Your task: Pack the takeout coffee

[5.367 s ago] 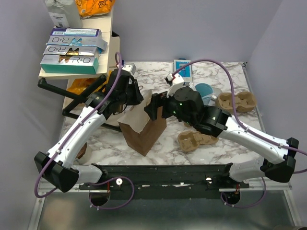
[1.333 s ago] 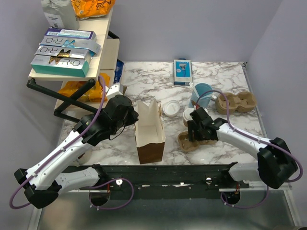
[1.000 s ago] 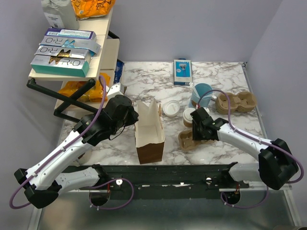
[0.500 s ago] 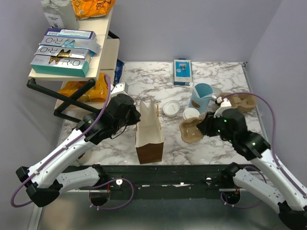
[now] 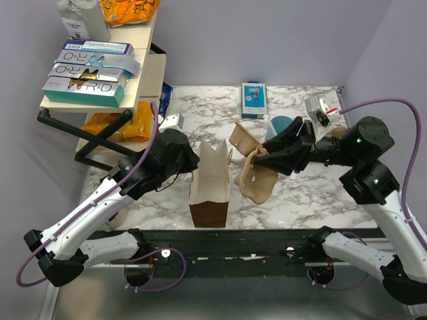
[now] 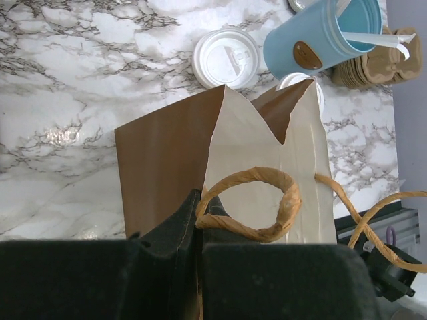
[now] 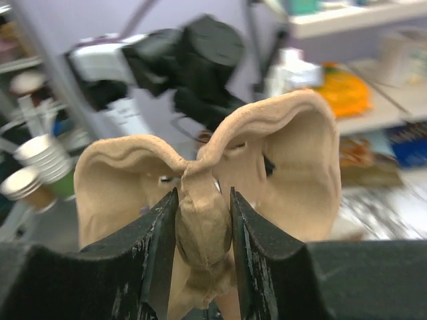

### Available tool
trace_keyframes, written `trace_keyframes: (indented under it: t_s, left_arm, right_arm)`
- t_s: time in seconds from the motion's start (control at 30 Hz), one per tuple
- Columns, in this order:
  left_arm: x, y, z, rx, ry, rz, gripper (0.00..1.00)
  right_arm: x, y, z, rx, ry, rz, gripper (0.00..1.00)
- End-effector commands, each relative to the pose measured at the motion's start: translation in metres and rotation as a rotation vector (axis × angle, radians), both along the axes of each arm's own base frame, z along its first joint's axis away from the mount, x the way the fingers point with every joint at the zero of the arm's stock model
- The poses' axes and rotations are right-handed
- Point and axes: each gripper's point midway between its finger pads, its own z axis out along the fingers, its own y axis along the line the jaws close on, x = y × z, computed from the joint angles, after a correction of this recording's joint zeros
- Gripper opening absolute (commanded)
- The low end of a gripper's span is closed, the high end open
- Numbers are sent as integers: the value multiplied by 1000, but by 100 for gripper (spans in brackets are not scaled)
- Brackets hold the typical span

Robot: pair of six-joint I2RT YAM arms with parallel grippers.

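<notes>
My right gripper (image 7: 203,200) pinches the brown pulp cup carrier (image 5: 257,183) aloft beside the brown paper bag (image 5: 209,190). My left gripper (image 6: 200,223) is clamped on the bag's rim. The small cream-tan paper cup (image 6: 292,80) sits mid marble table (image 5: 213,107), mostly hidden. Risk: the dangling carrier could topple the cup or snag the bag.

The left arm (image 5: 99,201) and right arm (image 5: 393,217): white link shells, black joint housings, one purple cable (image 5: 380,101) each. Black fingers (image 7: 155,260) on the right hand (image 7: 203,207).

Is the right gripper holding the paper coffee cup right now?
No, the right gripper is shut on the middle ridge of the brown pulp cup carrier, not a cup.
</notes>
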Motion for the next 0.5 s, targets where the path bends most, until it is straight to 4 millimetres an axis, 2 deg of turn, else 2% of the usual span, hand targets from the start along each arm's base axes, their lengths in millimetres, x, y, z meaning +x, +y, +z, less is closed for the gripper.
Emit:
trace_keyframes:
  t_s: [0.0, 0.03, 0.1, 0.13, 0.2, 0.23, 0.27, 0.33, 0.37, 0.47]
  left_arm:
    - [-2, -9, 24, -49, -54, -59, 0]
    - [-1, -9, 25, -50, -55, -59, 0]
    - [-2, -9, 25, -48, -48, -53, 0]
    - [-2, -8, 24, -47, -44, -51, 0]
    - [-4, -8, 24, -53, -42, -52, 0]
    - [-4, -8, 23, -57, -39, -50, 0]
    - [-4, -8, 20, -55, -37, -48, 0]
    - [-4, -9, 18, -59, -31, -49, 0]
    - [-4, -9, 18, -57, -28, -49, 0]
    - [-4, -6, 16, -50, -23, -37, 0]
  right_arm:
    - [-48, 11, 27, 25, -93, 340, 46]
    - [-42, 19, 23, 12, -68, 345, 48]
    - [-44, 30, 13, -27, 1, 366, 50]
    - [-42, 33, 17, -34, 4, 354, 49]
    - [-25, 49, -1, -92, 106, 296, 45]
    - [-20, 53, 1, -97, 108, 268, 44]
    - [-12, 63, -8, -122, 130, 252, 44]
    - [-4, 71, -14, -153, 157, 216, 43]
    - [-5, 73, -8, -153, 144, 220, 43]
    - [9, 74, -20, -183, 141, 141, 44]
